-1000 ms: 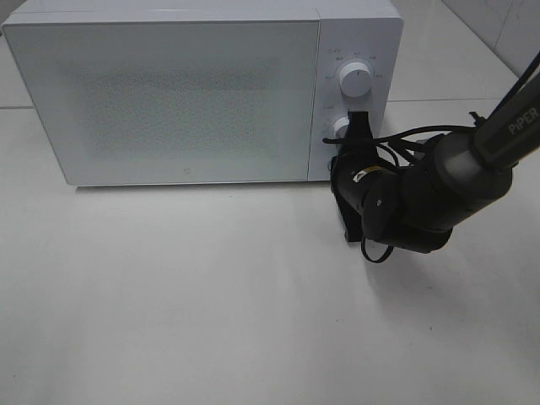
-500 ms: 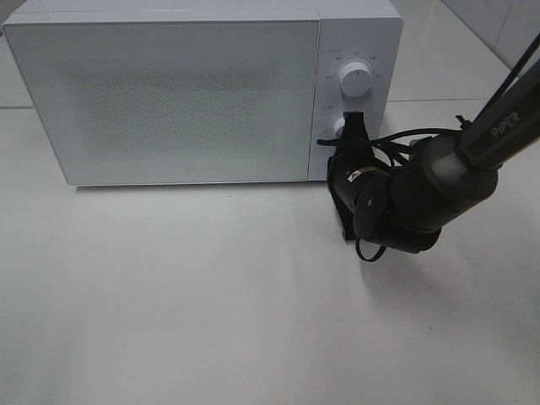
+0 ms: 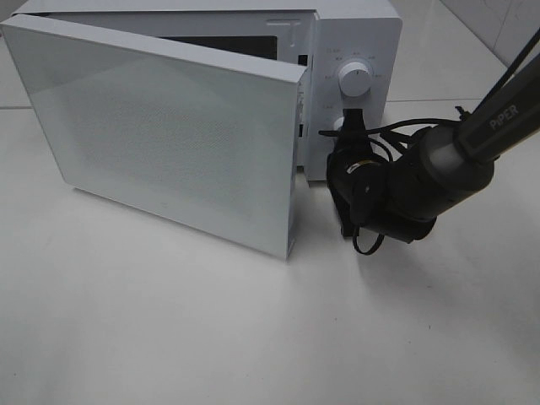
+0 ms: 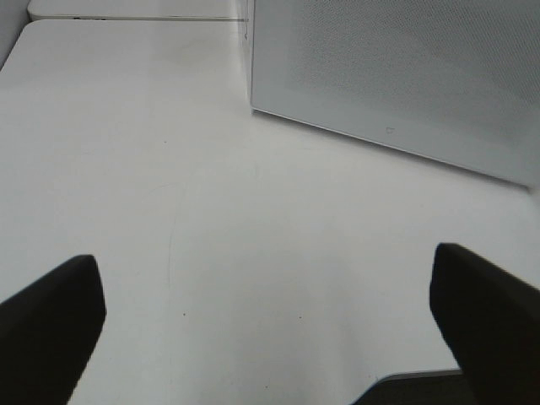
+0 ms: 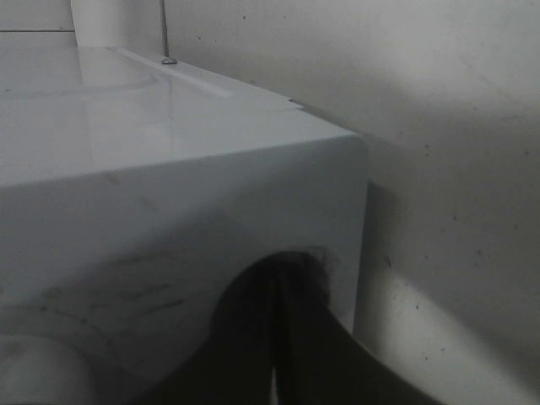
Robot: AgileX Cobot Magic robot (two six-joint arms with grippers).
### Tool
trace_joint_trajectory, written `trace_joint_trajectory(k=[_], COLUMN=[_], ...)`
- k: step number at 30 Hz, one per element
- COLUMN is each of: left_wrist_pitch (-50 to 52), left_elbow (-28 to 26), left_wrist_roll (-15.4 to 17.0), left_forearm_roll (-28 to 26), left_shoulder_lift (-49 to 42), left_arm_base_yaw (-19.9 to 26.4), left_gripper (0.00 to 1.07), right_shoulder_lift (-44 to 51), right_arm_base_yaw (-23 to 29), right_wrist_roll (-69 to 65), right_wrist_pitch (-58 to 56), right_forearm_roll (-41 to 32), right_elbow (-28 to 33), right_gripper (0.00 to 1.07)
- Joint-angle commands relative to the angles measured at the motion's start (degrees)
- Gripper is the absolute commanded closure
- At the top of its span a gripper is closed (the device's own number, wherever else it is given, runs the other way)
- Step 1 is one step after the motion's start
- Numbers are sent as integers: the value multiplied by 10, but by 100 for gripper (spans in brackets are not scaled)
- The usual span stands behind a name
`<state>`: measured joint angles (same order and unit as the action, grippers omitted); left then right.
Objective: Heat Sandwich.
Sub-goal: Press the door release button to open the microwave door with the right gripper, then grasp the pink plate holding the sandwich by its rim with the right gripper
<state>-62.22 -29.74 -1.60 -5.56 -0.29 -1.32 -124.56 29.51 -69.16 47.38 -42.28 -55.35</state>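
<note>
Microwave door [image 3: 169, 135] stands ajar, swung out toward the table [image 3: 211, 337]. Right gripper [image 3: 350, 126], jaws closed and empty, presses its tip against the lower control [image 3: 339, 128] on the panel (probably the door release). Left gripper [image 4: 270, 312] spread wide over bare table. Sandwich not visible in any view. Arm reads "PiPER"; dial markings illegible
</note>
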Motion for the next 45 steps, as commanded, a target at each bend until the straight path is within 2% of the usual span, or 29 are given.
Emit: trace_joint_trajectory(k=[1, 14, 18, 29, 39, 45], left_wrist_pitch=[7, 7, 7, 7, 7, 7], left_elbow=[2, 2, 2, 2, 2, 2], left_wrist_roll=[2, 2, 2, 2, 2, 2], left_forearm_roll=[-5, -5, -5, -5, -5, -5], left_shoulder_lift=[-2, -2, -2, -2, -2, -2], left_arm_base_yaw=[2, 2, 2, 2, 2, 2], left_gripper=[9, 9, 9, 9, 9, 9], right_shoulder_lift=[10, 34, 49, 81, 115, 156], right_arm_base_yaw=[-33, -32, -30, -17, 17, 17], right_wrist_roll=[17, 41, 31, 25, 25, 35], right_wrist_pitch=[124, 81, 29, -4, -34, -87], right_forearm_roll=[31, 32, 34, 34, 40, 87], right_elbow=[-56, -42, -15, 48, 108, 133], right_gripper=[107, 107, 107, 107, 107, 106])
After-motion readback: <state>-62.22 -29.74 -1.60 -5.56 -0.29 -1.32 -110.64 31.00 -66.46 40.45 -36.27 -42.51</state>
